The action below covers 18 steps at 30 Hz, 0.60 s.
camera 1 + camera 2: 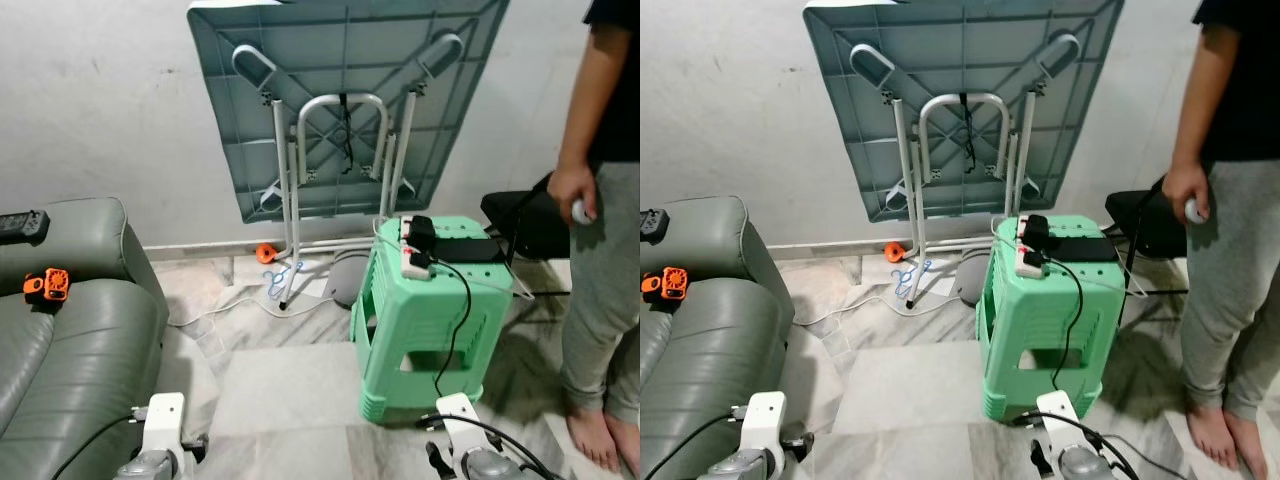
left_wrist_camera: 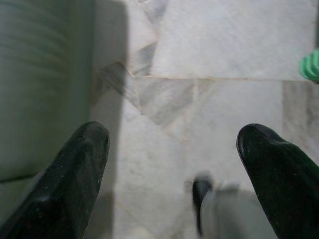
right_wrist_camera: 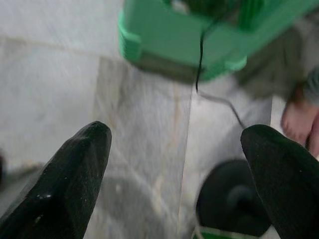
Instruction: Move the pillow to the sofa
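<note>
Head views: grey sofa (image 1: 70, 350) at left, green stool (image 1: 425, 320) ahead, person (image 1: 600, 200) at right. Pillow seems to be the round grey thing on the floor behind the stool. Left gripper (image 2: 172, 164) and right gripper (image 3: 174, 164) hanging over floor, jaws spread, empty. Probably need to move over and fetch pillow.

Head views: bright, even, diffuse light, sharp throughout. Soft shadows lie on the floor (image 1: 290, 390) beside the stool (image 1: 425, 320) and behind the folded table (image 1: 340, 100) on the wall (image 1: 90, 100). Wrist views: dimmer, motion-blurred, near fingers out of focus.
</note>
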### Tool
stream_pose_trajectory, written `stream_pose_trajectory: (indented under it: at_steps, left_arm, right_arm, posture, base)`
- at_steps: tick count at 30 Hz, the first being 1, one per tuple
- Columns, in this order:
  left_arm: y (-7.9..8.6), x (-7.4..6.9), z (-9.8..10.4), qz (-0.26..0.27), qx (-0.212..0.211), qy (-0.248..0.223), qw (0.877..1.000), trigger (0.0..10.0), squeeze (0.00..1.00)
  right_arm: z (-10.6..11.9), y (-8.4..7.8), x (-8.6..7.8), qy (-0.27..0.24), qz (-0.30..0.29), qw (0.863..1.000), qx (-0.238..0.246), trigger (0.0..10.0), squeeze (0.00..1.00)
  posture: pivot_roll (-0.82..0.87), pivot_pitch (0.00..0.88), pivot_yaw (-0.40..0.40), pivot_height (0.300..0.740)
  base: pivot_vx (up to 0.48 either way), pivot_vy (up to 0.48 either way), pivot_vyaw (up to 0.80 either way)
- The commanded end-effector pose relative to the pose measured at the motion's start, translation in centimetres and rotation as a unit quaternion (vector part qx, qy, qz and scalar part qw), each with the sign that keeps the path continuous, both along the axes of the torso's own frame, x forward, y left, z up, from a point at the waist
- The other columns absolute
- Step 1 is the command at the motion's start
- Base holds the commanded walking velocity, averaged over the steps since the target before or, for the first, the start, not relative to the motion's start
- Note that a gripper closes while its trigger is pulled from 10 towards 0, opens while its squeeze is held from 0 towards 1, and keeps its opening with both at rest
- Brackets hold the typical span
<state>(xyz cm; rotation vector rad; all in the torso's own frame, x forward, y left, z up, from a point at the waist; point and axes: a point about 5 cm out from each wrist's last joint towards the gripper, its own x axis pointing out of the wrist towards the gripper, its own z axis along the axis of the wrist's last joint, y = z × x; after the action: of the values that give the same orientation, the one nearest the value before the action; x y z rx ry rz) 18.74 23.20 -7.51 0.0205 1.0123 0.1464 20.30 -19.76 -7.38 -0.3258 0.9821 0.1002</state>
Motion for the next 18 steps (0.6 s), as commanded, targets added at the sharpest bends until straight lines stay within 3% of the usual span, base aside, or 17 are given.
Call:
stream_pose_trajectory:
  at_steps: [1, 3, 15, 18]
  left_arm:
    - [1.19, -0.21, 0.21, 0.007, 0.015, 0.002, 1.000, 10.0, 0.00]
    - [1.21, -0.22, 0.21, 0.007, 0.015, 0.002, 1.000, 10.0, 0.00]
    - [1.21, -0.45, 0.10, 0.006, 0.018, 0.006, 1.000, 10.0, 0.00]
    - [1.17, -0.44, 0.09, 0.005, 0.018, 0.007, 1.000, 10.0, 0.00]
  right_arm:
    - [0.03, 1.18, 0.33, -0.004, 0.016, 1.000, 0.013, 10.0, 0.00]
    - [0.03, 1.18, 0.33, -0.004, 0.016, 1.000, 0.012, 10.0, 0.00]
    - [0.01, 1.23, 0.30, -0.004, 0.017, 1.000, 0.013, 10.0, 0.00]
    - [-0.01, 1.23, 0.28, -0.003, 0.014, 1.000, 0.012, 10.0, 0.00]
  posture:
    - [-0.09, 0.000, 0.029, 0.740]
    - [-0.09, 0.000, 0.030, 0.740]
    - [-0.09, 0.000, 0.034, 0.740]
    - [-0.09, 0.000, 0.036, 0.740]
  base:
    - [0.465, 0.000, 0.00]
    - [0.467, 0.000, 0.00]
    - [0.438, 0.000, 0.75]
    - [0.423, 0.000, 0.00]
